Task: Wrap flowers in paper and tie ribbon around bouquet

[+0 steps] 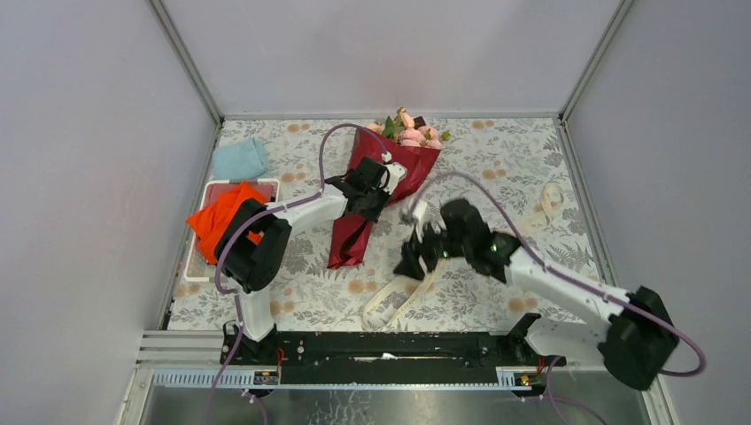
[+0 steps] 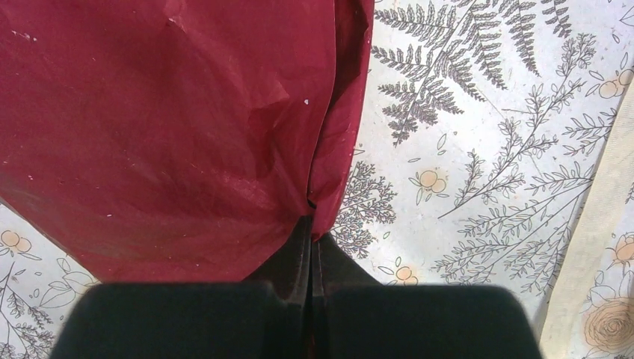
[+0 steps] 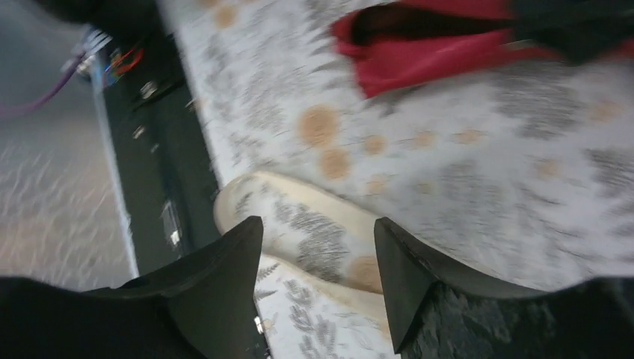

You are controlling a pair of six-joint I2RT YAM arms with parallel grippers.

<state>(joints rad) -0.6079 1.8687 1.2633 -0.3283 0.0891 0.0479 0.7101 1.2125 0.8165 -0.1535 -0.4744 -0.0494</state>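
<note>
Pinching the crinkled, faintly glittery crimson paper (image 2: 149,112) at its overlapped seam, the left gripper (image 2: 310,224) has its fingers pressed together on the cone-shaped bouquet (image 1: 416,164). Near the bouquet's narrow end, the right gripper (image 3: 318,224) hangs spread over a floppy cream ribbon (image 3: 299,217) loop.

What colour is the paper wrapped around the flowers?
Dark red paper, clearest in the left wrist view.
</note>
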